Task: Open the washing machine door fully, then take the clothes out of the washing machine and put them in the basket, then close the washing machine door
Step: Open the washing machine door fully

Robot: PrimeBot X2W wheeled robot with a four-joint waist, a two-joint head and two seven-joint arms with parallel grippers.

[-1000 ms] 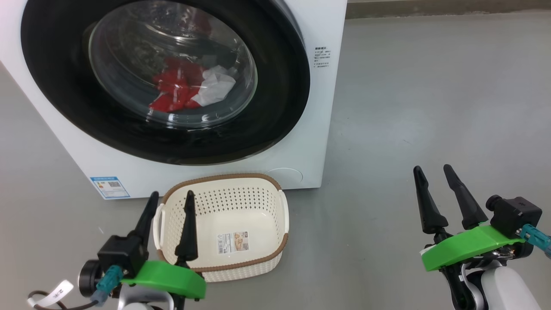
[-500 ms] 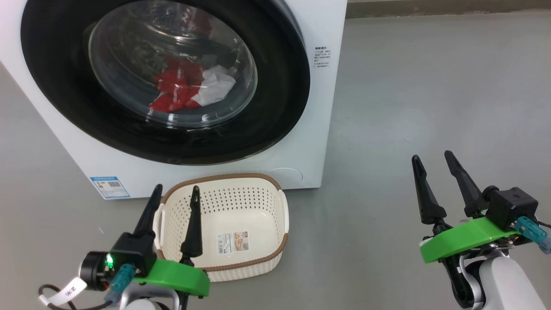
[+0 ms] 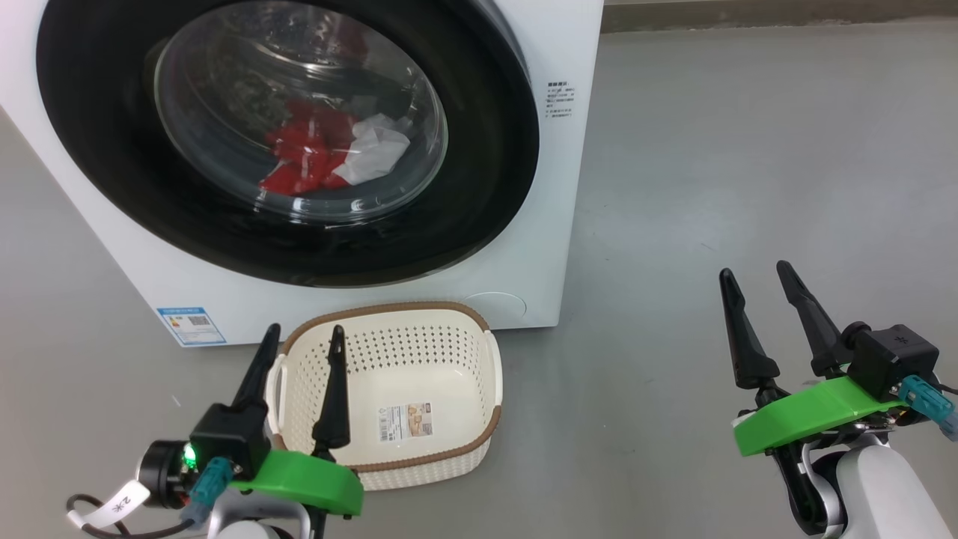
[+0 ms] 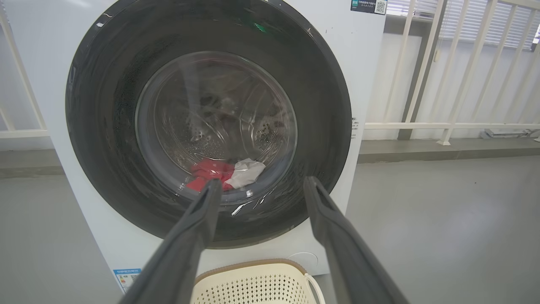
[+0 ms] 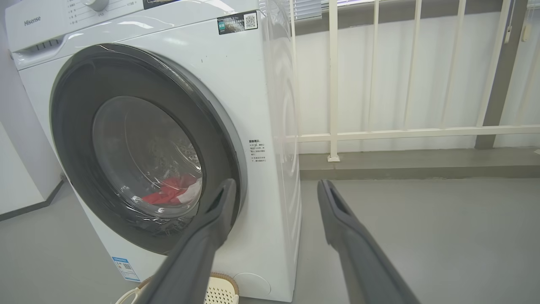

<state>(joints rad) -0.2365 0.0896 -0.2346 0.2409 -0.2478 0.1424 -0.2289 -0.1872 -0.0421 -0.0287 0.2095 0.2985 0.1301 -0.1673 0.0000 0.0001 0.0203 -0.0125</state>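
1. Compared with one second ago, the left gripper (image 3: 304, 331) has moved a little up and to the right. A small green light (image 3: 190, 454) now shines on its wrist part. The right gripper (image 3: 754, 271) has also risen a little.
2. Nothing else has changed. The washing machine door (image 3: 479, 150) is closed as before, and the red and white clothes (image 3: 314, 153) lie behind its glass, low in the drum.
3. I judge that the task is only at its start. The arms are getting ready, and the door must be opened first.
4. The left fingers (image 3: 333, 404) are spread wide and hold nothing. In the head view they stand over the left side of the basket (image 3: 389, 307), apparently without touching it.
5. The right fingers (image 3: 745, 352) are also spread wide and empty. They are over the bare floor (image 3: 711, 150), well apart from the washing machine (image 3: 554, 224).
6. The basket stands on the floor just in front of the machine, below the door, with no clothes in it.
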